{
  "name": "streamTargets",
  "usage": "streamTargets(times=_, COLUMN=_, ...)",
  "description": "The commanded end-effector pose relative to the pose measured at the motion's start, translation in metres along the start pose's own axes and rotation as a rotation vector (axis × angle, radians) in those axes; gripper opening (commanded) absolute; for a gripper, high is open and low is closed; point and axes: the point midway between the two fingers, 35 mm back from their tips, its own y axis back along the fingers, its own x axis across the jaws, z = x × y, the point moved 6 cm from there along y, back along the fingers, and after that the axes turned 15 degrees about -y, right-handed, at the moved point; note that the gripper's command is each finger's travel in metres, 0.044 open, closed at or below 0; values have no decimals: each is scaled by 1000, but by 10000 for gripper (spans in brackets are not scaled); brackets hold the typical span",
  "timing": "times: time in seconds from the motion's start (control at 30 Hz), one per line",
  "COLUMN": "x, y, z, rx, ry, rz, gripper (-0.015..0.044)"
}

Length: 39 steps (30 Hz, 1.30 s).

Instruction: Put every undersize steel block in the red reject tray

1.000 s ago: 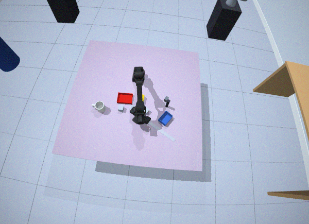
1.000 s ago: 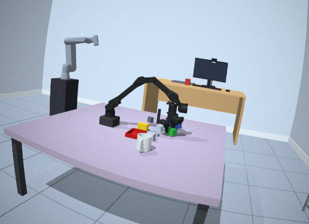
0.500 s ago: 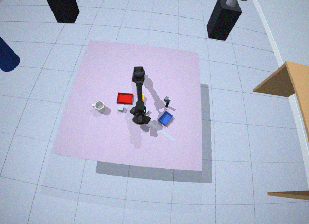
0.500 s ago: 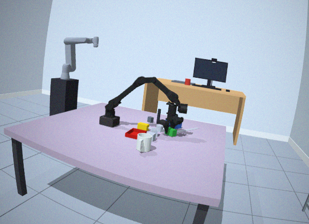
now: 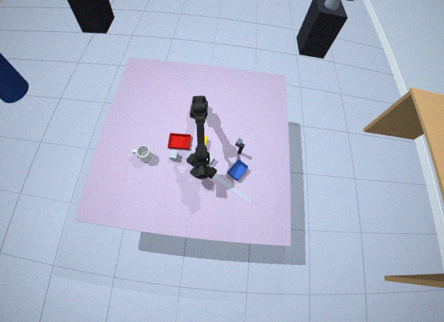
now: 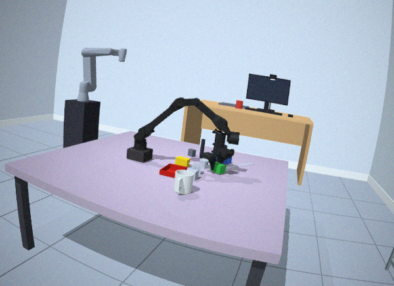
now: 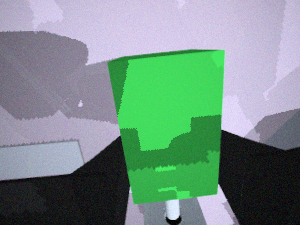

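GO gauge (image 6: 219,167) (image 7: 170,105), long axis up-down in wrist view; pin lowermost

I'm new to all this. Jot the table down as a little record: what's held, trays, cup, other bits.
held: green gauge, in the pincer
red tray: no block seen in it
blue tray: partly hidden in the exterior view
cup: white mug, upright
yellow block: near the red tray
block sorting: cannot tell which are undersize
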Motion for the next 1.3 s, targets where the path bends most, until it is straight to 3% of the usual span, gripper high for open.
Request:
streamTargets(times=0.0, x=-1, y=-1, z=0, rx=-4, ry=-5, rz=0, gripper=0)
streamTargets(times=1.27, x=-3, y=1, z=-14, rx=-3, ry=-5, rz=0, gripper=0)
